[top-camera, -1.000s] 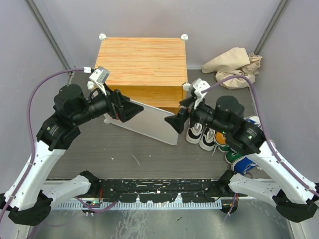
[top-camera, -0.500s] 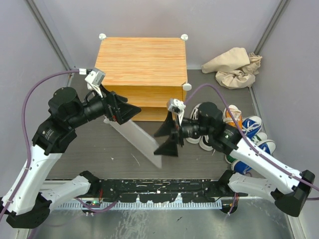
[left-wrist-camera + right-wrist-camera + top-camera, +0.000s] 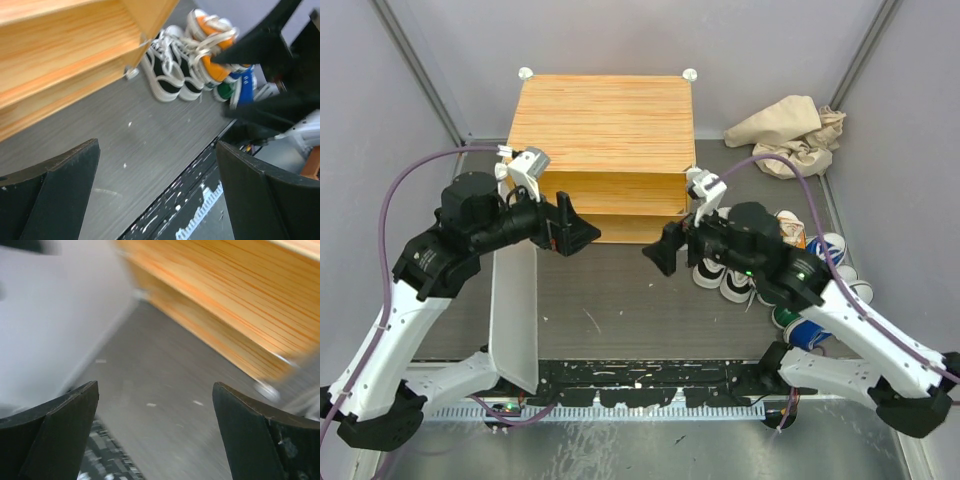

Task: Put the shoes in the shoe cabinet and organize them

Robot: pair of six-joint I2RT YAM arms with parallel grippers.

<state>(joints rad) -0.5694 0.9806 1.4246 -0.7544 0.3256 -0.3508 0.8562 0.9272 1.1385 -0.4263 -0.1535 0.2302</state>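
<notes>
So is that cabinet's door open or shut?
Open: the white door stands wide at the shoe cabinet's left, baring the orange shelf.

Robot lab cell: plain grey walls (image 3: 620, 35), metal corner struts (image 3: 420, 80), two cabled arms (image 3: 415, 275) bolted to a scuffed table (image 3: 610, 300).

No text, number, brand or sign can be read in any view: nothing legible on the shoe cabinet (image 3: 603, 110) or on the shoes (image 3: 172, 82). The left wrist view shows small pale marks on the side of the blue shoe (image 3: 244, 87) - too blurred to tell whether they are print.
</notes>
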